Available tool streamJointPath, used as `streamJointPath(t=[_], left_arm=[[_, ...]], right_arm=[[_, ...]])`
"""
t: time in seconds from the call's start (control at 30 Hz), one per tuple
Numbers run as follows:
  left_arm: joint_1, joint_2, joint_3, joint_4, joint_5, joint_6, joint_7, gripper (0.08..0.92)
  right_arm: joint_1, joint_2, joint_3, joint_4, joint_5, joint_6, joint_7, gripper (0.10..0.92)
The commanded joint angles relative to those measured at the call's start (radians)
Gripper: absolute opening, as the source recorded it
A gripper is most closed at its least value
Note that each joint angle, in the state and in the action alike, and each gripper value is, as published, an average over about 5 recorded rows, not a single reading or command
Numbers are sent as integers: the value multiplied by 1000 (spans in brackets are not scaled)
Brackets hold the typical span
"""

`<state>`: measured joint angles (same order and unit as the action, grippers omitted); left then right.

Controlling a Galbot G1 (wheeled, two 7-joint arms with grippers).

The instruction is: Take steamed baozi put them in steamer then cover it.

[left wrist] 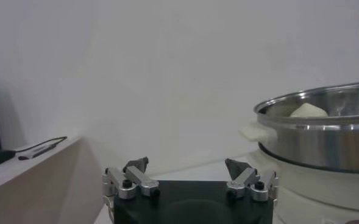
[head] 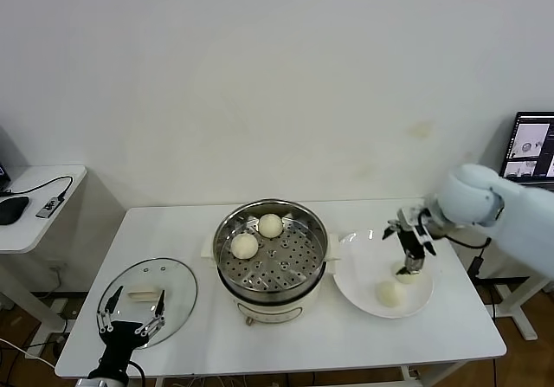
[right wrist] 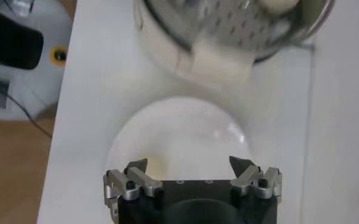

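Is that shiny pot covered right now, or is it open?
Open. The steamer has no lid on it: two baozi show on its perforated tray, and the glass cover lies flat on the table beside it.

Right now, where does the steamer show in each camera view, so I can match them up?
Head view: steamer at table centre, two buns inside.
Left wrist view: its steel wall at the right edge.
Right wrist view: its perforated tray and cream base along the top.
Shared landmark: the steamer's cream side handle.
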<state>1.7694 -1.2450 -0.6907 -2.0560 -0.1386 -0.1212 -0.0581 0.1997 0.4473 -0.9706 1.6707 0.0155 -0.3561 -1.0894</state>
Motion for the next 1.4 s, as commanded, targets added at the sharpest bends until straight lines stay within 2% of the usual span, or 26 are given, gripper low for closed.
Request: streamJointPath(t=[0.03,0.53,0.93,1.4], left_arm=[[-1,-2,-6,3,9,1,0,823],[-4,-6,-18,16,9,2,1,823],[-4,-7,-28,23,8,-1,0,823],[-6,-13,-24,22,9,-1,0,823]], right_arm=[[-274,-30,148,-40,-113,28,17,823],[-317,114,158,-208,-147,44,49,823],[-316,198,154,-265,-151,40,65,819],[-317,192,154,-271,-164,27,42,659]])
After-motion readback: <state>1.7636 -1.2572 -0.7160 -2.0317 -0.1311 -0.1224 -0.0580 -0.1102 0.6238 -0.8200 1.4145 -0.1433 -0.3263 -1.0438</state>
